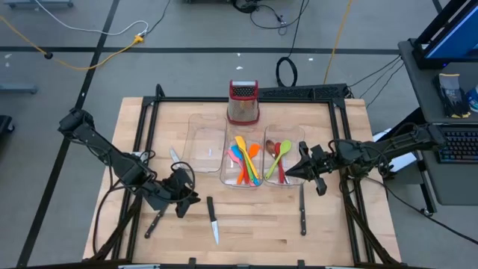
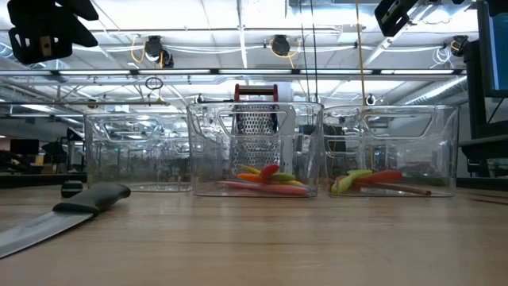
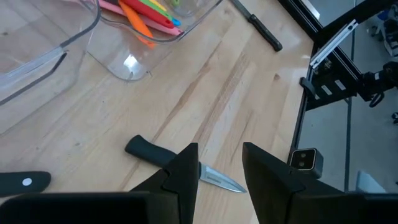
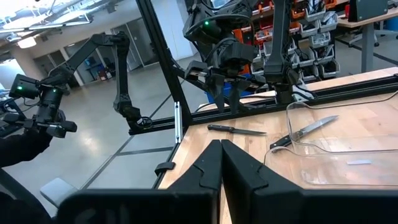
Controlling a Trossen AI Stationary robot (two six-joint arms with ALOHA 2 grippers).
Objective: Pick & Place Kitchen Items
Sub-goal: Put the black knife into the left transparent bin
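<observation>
Counter (image 1: 246, 224), then bins (image 1: 243, 157) at 12 o'clock holding spoons (image 1: 246, 161). Left gripper (image 1: 183, 193) jaws apart, empty, above knife (image 1: 213, 220) at 6 o'clock; right gripper (image 1: 295, 173) closed. Risk: thin blade slipping during grasp.

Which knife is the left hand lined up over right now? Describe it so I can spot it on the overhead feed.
Start at the three clear bins in a row mid-table, then drop toward the near edge. Three black-handled knives lie there on bare wood; take the middle one, just right of the left hand. Unlike the knife under the left arm and the one below the right hand, it points its blade at the near edge.
</observation>
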